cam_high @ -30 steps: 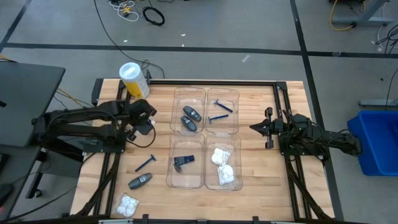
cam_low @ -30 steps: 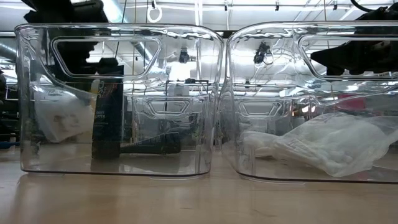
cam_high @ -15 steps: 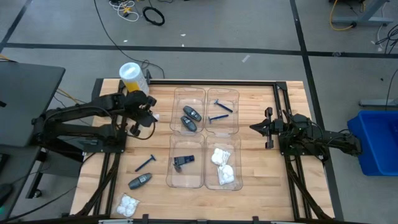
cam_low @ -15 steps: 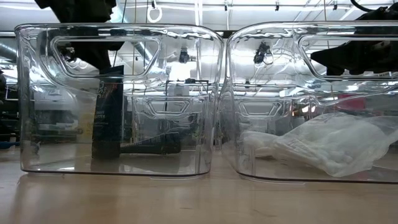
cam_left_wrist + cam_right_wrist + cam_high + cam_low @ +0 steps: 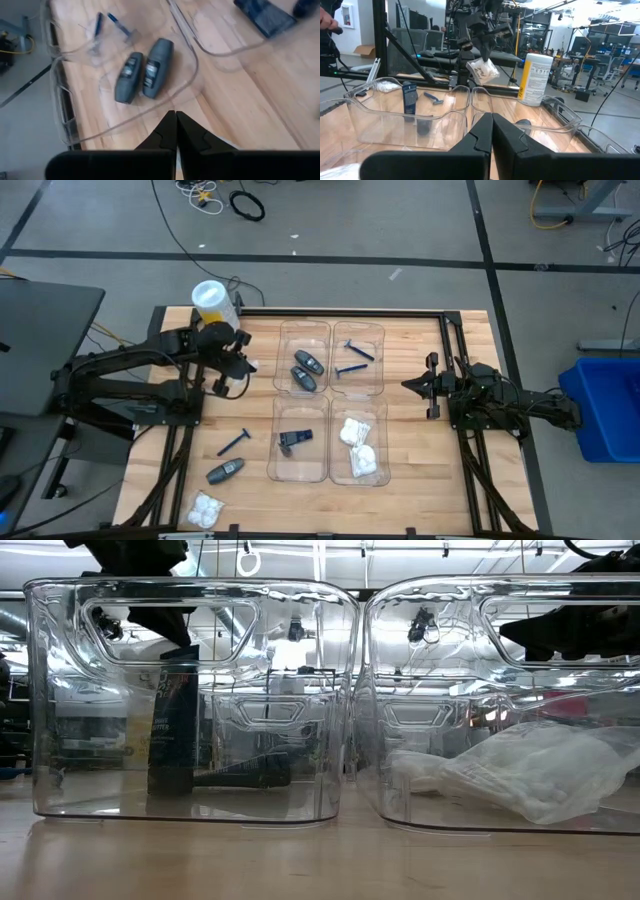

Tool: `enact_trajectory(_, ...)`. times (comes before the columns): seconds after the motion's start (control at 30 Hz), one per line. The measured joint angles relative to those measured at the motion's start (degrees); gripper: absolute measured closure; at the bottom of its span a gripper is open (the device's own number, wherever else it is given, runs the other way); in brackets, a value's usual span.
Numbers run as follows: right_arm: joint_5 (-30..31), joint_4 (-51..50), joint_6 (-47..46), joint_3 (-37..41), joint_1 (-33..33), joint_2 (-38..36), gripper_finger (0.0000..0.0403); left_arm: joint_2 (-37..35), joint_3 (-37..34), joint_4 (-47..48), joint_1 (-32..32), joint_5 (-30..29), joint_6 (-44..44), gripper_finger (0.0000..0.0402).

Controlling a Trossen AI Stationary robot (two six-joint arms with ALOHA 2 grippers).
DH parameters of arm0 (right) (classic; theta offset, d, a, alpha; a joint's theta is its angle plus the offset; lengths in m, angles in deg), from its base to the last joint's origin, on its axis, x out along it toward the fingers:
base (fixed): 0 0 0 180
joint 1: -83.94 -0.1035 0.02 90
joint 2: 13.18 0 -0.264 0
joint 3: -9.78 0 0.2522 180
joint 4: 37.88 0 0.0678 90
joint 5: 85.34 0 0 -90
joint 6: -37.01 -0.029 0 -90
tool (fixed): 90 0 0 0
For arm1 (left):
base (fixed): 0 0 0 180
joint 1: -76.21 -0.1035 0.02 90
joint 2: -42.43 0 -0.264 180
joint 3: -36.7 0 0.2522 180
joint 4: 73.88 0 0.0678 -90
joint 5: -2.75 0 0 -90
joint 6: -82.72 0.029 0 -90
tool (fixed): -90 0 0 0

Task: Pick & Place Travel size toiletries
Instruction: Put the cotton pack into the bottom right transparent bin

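Left gripper (image 5: 243, 367) raised gripping white packet (image 5: 482, 70), right gripper (image 5: 408, 386) idle

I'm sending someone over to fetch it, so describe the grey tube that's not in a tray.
On the wooden table, look on the left arm's side of the clear trays, where three things lie loose. The grey tube is the middle one: a dark, fat oval between a thin blue razor and a white crinkly packet.

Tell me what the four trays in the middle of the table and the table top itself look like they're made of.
The trays look like clear, glossy hard plastic: the razors and tubes show through their walls, and the rims catch highlights. The table top looks like pale wood, probably butcher block, with parallel strips and grain showing and a smooth satin finish.
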Motion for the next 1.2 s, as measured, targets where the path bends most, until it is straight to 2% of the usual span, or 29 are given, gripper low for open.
enact_trajectory(0.37,0.00,0.02,0.00,0.02,-0.02,-0.02,0.0389,0.95,6.71,-3.26,-0.01,0.74,-5.13,0.0399)
enact_trajectory(0.6,0.00,0.01,0.00,0.02,-0.01,-0.01,0.0389,0.98,7.78,-5.28,-0.02,1.47,-9.06,0.0399)
enact_trajectory(0.87,0.00,0.00,0.00,0.01,-0.01,0.00,0.0389,1.11,7.77,-5.47,-0.02,3.62,-9.63,0.0399)
enact_trajectory(1.0,0.00,0.00,0.00,0.02,-0.02,0.00,0.0389,2.40,7.69,-5.79,0.00,6.21,-11.51,0.0399)
enact_trajectory(1.2,-0.02,0.00,0.00,0.00,0.00,-0.02,0.0389,5.11,7.74,-12.71,0.92,10.29,-15.53,0.0400)
